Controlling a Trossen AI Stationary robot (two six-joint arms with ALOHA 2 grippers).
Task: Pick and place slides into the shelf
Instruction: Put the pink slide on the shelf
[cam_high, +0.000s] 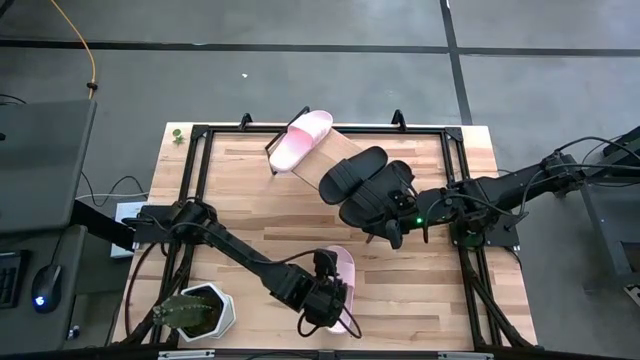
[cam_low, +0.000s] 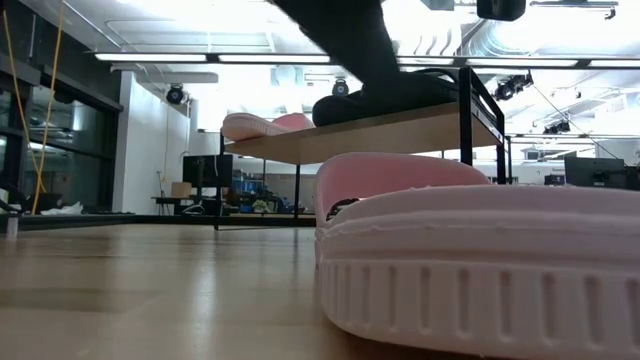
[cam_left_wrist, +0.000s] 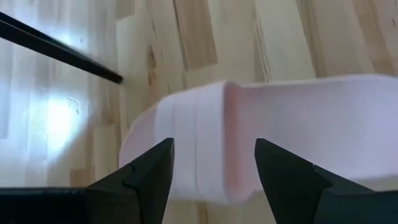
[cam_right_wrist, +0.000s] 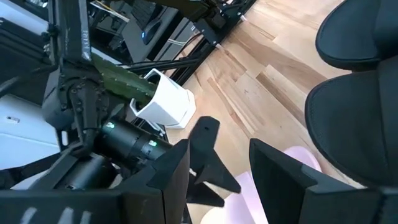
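1. A slanted light wood shelf board (cam_high: 345, 150) on a thin black wire frame sits toward the far side of a pale butcher-block wooden tabletop (cam_high: 250, 200).
2. One pale pink slip-on slide (cam_high: 301, 139) with a wide strap lies at the shelf's upper left end.
3. Two black slip-on slides lie side by side on the shelf's lower right part: one black slide (cam_high: 352, 171) next to the pink one, the other black slide (cam_high: 378, 196) beyond it at the right end.
4. The right gripper (cam_high: 397, 228) hangs just past the second black slide's near edge. Its fingers stand apart with nothing between them.
5. A second pale pink slide (cam_high: 340, 268) lies flat on the tabletop near the front edge, its ribbed sole rim filling the low view.
6. The left gripper (cam_high: 333, 302) is at this pink slide, its two dark fingers (cam_left_wrist: 144, 180) spread wide on either side of the strap, not yet pressing it.
7. A white faceted pot with a green cactus (cam_high: 196, 311) stands at the table's front left corner.
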